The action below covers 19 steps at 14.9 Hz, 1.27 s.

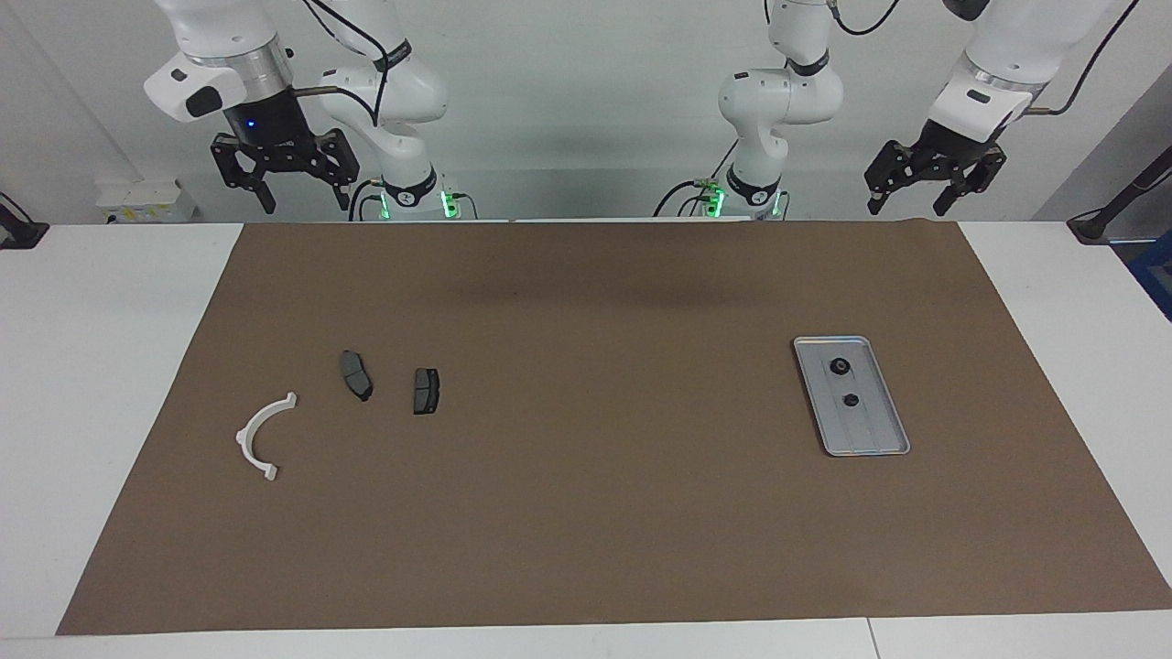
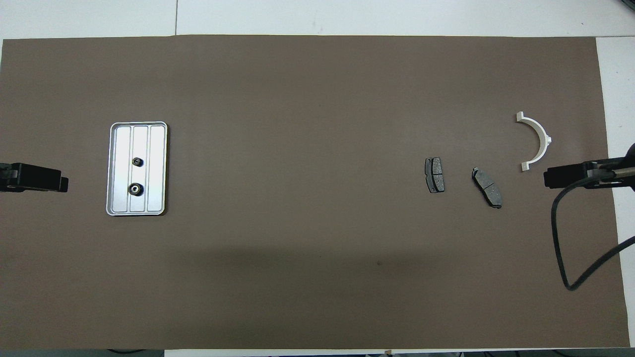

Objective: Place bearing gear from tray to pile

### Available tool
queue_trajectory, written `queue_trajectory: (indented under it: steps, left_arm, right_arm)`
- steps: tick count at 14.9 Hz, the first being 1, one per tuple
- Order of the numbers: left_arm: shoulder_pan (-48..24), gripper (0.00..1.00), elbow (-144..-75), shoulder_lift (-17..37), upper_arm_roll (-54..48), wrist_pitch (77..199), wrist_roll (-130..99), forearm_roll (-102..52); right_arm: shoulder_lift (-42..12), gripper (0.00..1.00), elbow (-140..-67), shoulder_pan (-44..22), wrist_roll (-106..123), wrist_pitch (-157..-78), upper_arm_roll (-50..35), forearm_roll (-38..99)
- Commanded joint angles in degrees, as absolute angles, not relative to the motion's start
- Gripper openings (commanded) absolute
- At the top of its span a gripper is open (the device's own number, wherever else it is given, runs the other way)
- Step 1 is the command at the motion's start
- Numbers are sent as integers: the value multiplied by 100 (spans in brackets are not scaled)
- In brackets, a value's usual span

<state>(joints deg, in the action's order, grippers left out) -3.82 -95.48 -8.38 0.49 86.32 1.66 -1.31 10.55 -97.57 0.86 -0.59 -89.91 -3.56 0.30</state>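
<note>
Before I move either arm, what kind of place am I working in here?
Most likely a robotics lab bench: two white arms mounted at a white table covered by a brown mat, with loose car-type parts laid out, brake pads and a metal tray holding small gears.

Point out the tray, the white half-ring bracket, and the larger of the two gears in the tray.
tray (image 2: 158, 148): overhead view, bare ribbed floor beside the gears.
white half-ring bracket (image 1: 255, 430): facing view, middle of its curved band.
larger gear (image 2: 135, 188): overhead view, its dark top face.
</note>
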Motion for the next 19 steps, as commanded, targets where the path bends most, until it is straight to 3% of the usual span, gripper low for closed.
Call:
queue_trajectory:
  steps: [1,6,14,19]
  left_arm:
    - [-466,100,-9668,-984,79,8560,228,-62]
    - [-422,100,-9746,-1002,88,8815,255,-62]
    - [-150,100,-12144,-1055,123,11422,571,-62]
    - [-132,100,-12243,-475,123,11987,598,-62]
  right_arm:
    - [1143,100,-9817,140,88,-8912,-369,-35]
    - [1143,100,-9817,132,88,-8912,-369,-35]
    - [1143,100,-9817,114,79,-8912,-369,0]
    - [1143,100,-9817,114,79,-8912,-369,9]
